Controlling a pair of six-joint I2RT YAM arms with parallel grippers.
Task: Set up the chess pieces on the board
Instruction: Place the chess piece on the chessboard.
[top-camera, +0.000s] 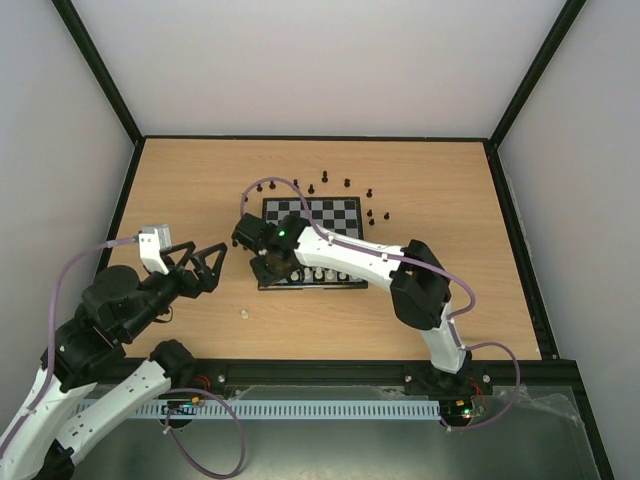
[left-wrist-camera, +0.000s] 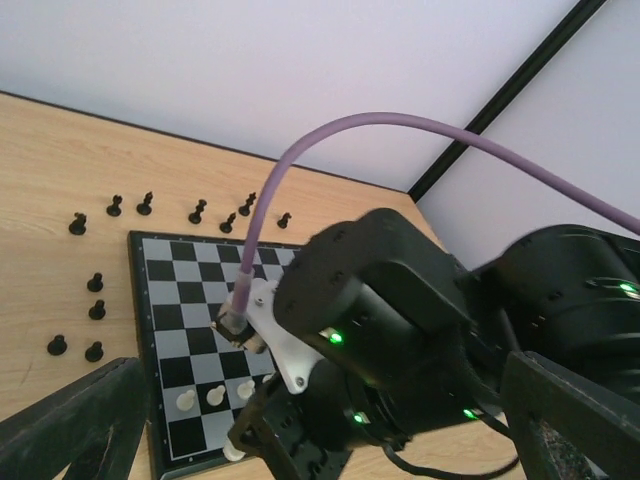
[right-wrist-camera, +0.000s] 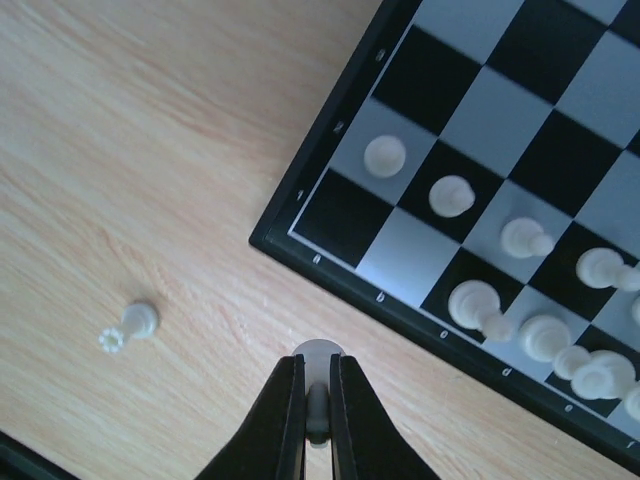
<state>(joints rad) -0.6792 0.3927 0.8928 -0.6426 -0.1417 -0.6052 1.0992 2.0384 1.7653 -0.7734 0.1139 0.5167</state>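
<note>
Half done at best: white pieces (right-wrist-camera: 450, 195) on the board (right-wrist-camera: 460, 55), black pieces (top-camera: 327, 177) outside it. Pinching a white piece (right-wrist-camera: 318, 352) in the right gripper (right-wrist-camera: 317, 378) beside the board, with the left gripper (top-camera: 200, 257) agape.

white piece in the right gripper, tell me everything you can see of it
A tiny cream-white chessman, plastic-looking. The right gripper is shut on it, dark fingers pressing both sides. Only its round pale end shows beyond them, with a thin stem in the gap, so its kind is unclear. It is off the board, just outside the frame near a corner, over the wooden table. Whether it touches the table cannot be told.
</note>
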